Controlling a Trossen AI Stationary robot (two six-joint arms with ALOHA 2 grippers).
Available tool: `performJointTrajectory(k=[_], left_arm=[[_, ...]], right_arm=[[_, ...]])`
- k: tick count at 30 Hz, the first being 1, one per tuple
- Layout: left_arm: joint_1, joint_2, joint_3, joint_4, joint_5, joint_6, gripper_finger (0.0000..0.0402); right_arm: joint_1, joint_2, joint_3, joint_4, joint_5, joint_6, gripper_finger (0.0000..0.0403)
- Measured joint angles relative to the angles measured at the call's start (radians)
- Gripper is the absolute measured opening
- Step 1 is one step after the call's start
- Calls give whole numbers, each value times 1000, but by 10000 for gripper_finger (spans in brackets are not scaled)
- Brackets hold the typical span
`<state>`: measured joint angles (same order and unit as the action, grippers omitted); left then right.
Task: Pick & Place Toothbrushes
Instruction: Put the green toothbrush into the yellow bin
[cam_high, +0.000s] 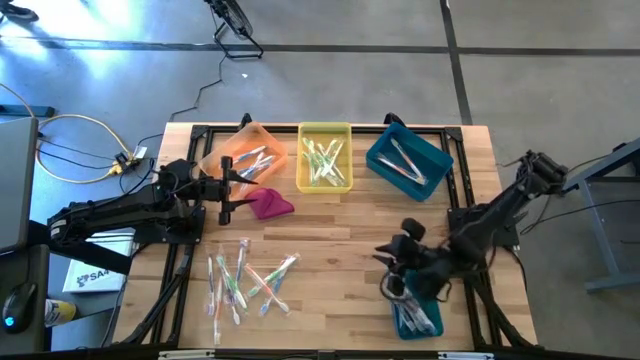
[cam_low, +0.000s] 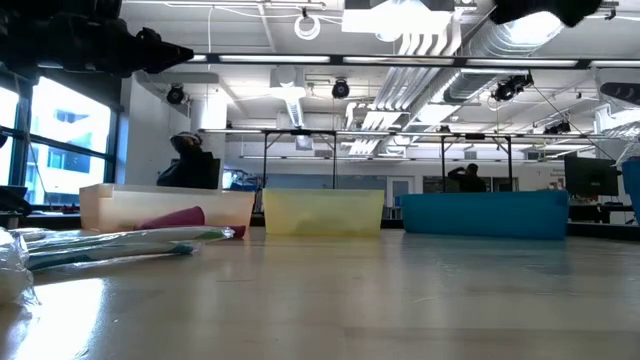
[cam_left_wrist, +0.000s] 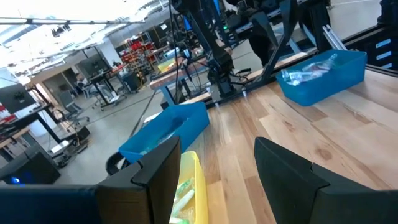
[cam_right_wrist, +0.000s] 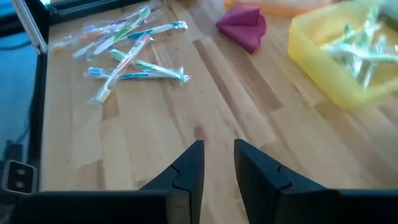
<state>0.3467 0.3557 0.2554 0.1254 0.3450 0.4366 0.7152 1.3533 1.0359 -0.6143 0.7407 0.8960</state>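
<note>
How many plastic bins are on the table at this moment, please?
4: an orange bin, a yellow bin and a blue bin in a row along the far edge, plus a second blue bin near the right arm.

My wooden table (cam_high: 340, 235), an orange bin (cam_high: 243, 152), a yellow bin (cam_high: 325, 156) and a teal bin (cam_high: 408, 160) in a row along its far side; a magenta cloth lump (cam_high: 270, 205) just before the orange bin; another blue bin (cam_high: 417, 316) at the near right corner; cables (cam_high: 75, 150) on the floor at my left.
</note>
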Motion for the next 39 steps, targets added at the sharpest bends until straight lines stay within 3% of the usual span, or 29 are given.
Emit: performJointTrajectory(k=[11,19,24,31,39], left_arm=[[0,0,0,-24,4,0,198],[0,0,0,-24,3,-5,198],[0,0,0,-23,6,-122,198],[0,0,0,-23,6,-157,198],[0,0,0,-23,6,-159,198]], right_arm=[[-234,0,0,192,-263,-421,61],[-398,0,0,252,-449,-585,56],[-480,0,0,301,-558,-664,55],[-568,0,0,378,-644,-770,55],[-650,0,0,380,-646,-822,55]])
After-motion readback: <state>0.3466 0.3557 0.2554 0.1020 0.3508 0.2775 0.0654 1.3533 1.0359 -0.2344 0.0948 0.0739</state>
